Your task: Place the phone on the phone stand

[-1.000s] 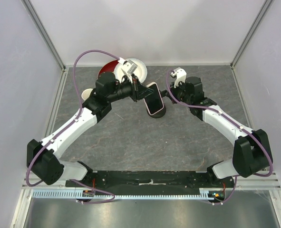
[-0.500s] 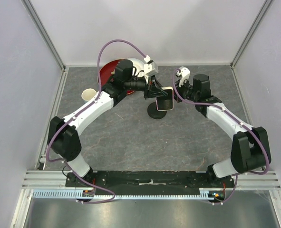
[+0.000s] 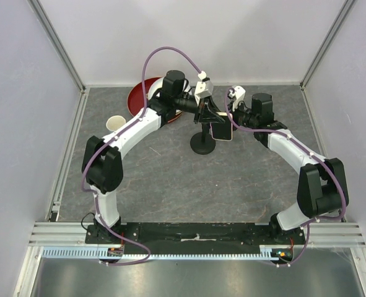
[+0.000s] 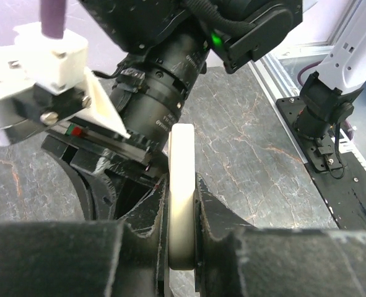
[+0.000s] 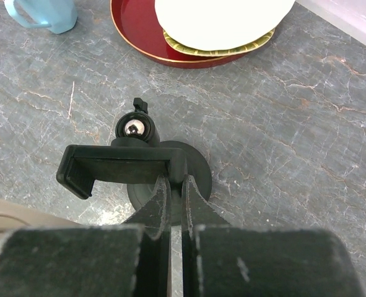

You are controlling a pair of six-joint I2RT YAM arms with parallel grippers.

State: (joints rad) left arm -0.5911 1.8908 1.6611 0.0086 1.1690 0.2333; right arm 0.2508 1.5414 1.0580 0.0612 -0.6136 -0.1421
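Note:
My left gripper (image 3: 212, 119) (image 4: 183, 185) is shut on the phone (image 3: 222, 130), held above the table just right of the phone stand (image 3: 202, 146). In the left wrist view the phone's cream rim (image 4: 182, 198) stands edge-on between the jaws. My right gripper (image 3: 231, 119) (image 5: 175, 179) is closed on the right end of the stand's black bracket (image 5: 117, 166). The stand's ball joint (image 5: 133, 129) and disc base (image 5: 198, 176) show below the bracket. A cream patch at the lower left of the right wrist view (image 5: 15, 215) may be the phone.
A red plate (image 3: 138, 97) (image 5: 139, 37) with a white plate (image 5: 223, 15) on it sits at the back left. A pale cup (image 3: 115, 122) (image 5: 43, 12) stands left of it. Metal rails edge the grey stone table (image 3: 170, 185).
My left arm has swung right, carrying the phone from over the stand's base to the right of its post. My right gripper has stayed against the stand.

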